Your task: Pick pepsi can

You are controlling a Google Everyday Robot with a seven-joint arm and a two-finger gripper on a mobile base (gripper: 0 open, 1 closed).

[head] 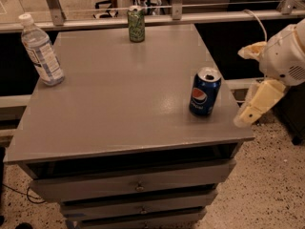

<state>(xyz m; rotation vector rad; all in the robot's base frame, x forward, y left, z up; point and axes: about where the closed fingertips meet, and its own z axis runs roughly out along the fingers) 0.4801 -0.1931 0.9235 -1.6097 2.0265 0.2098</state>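
Note:
The pepsi can (pixel 205 91), dark blue with a round red-white-blue logo and a silver top, stands upright near the right front corner of the grey cabinet top (pixel 119 94). My gripper (pixel 240 87) hangs off the cabinet's right edge, just right of the can and about level with it, not touching it. Its two cream fingers (pixel 256 105) stand apart and hold nothing.
A green can (pixel 136 24) stands at the back edge of the top. A clear plastic water bottle (pixel 41 51) stands at the back left. Drawers (pixel 138 185) are below the top. A rail and glass run behind, and speckled floor lies to the right.

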